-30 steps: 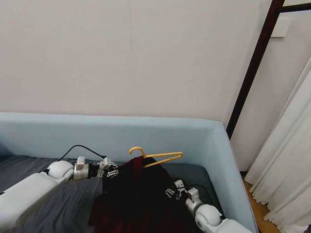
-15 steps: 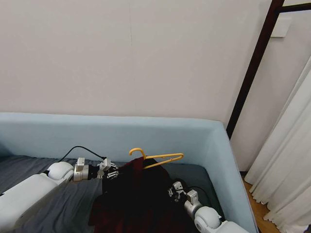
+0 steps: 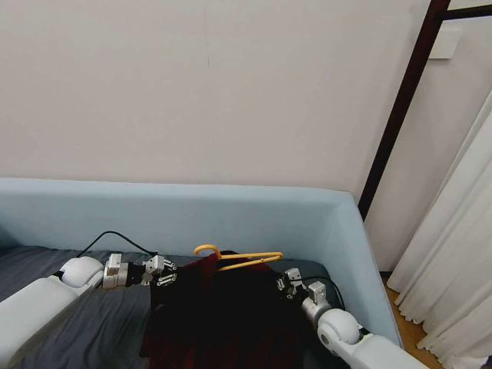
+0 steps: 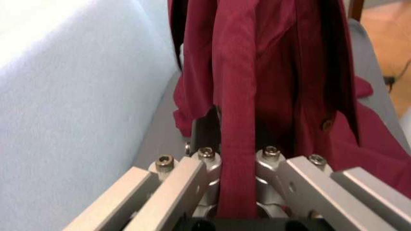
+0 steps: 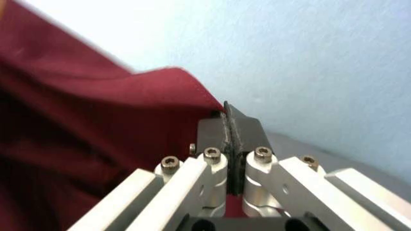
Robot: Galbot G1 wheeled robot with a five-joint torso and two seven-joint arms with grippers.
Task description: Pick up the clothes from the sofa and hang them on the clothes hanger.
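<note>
Dark red shirt sits near the right end of the light blue sofa, bunched up from the grey seat cushion and stretched between my two grippers. From the head view its top edge runs side to side, roughly parallel to the sofa back, and the cloth falls from that edge down toward the seat and out past the bottom of the picture. A yellow hanger lies along that top edge with its long axis also side to side; its hook curls up at the end nearer my left arm, and its arms reach toward my right. My left gripper comes in low over the cushion and meets the shirt's left edge. In the left wrist view, that gripper is clamped on a long folded strip of the red cloth, which runs straight out between the fingers, with the rest of the shirt hanging beyond beside the blue sofa wall. My right gripper is at the shirt's right edge, close to the sofa's corner. In the right wrist view, its fingers are pressed together, pinching the edge of the red cloth, with the blue sofa back behind.
</note>
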